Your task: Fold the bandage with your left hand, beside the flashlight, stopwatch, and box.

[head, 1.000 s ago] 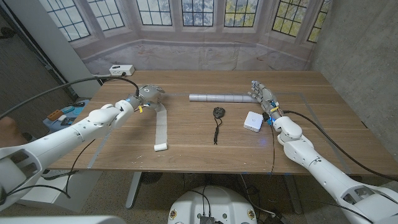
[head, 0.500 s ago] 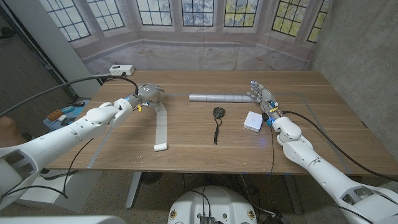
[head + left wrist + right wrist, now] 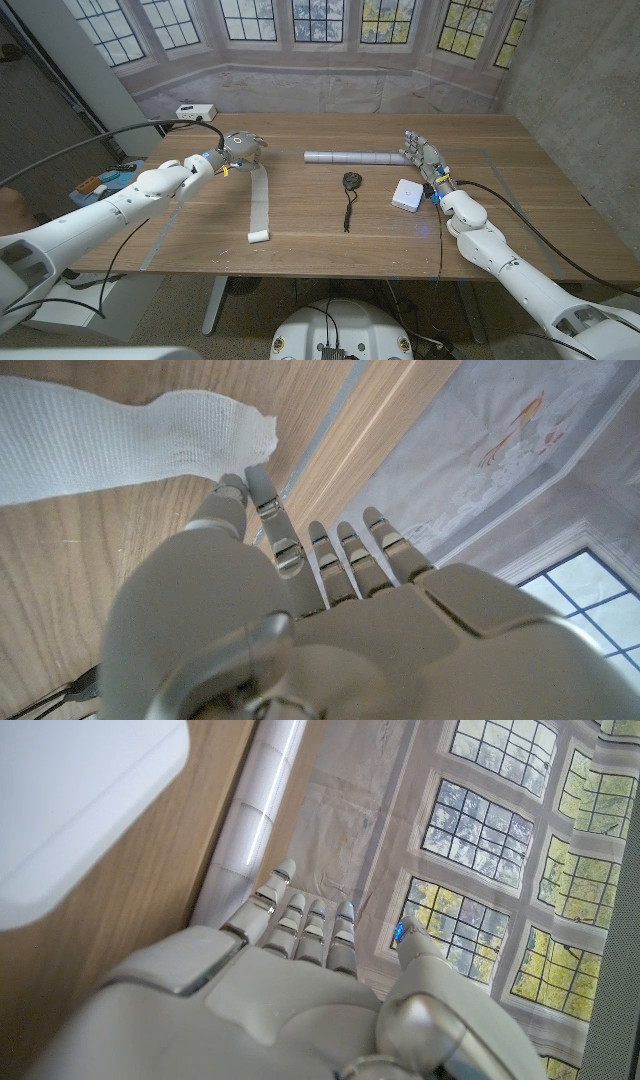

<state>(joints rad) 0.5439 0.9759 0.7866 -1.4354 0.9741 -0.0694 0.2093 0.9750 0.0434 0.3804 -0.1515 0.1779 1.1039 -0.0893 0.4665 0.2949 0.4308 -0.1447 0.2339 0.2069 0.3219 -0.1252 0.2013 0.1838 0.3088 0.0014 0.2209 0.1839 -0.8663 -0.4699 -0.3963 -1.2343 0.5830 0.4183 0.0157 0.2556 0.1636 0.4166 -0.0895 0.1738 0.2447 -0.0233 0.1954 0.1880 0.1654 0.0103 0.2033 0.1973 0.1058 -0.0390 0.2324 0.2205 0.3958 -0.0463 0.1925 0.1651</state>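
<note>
The bandage [image 3: 261,203] lies unrolled on the wooden table [image 3: 300,220] as a long white strip, well to the left of the stopwatch [image 3: 351,180], with a small rolled end at its near tip toward the table's front edge and its far end under the left hand [image 3: 241,150]. The left hand sits at that far end; in the left wrist view its thumb and one finger [image 3: 262,500] come together at the frayed edge of the bandage [image 3: 120,440], but whether they actually pinch the cloth cannot be told, while the remaining fingers extend straight and close together. The stopwatch is a dark round body with its cord trailing toward the front edge of the table. The flashlight [image 3: 355,156], a long silver-grey tube, lies behind the stopwatch, running crosswise toward the right hand [image 3: 424,156]. The box [image 3: 407,194], small, white and square, lies just to the right of the stopwatch and beside the right forearm. The right hand stands at the flashlight's right end with its fingers [image 3: 300,925] straight and held side by side, holding nothing; in the right wrist view the flashlight [image 3: 250,820] runs past its fingertips and a corner of the box [image 3: 70,800] shows near the hand. A white power strip [image 3: 195,112] rests at the table's far edge, behind the left hand.
</note>
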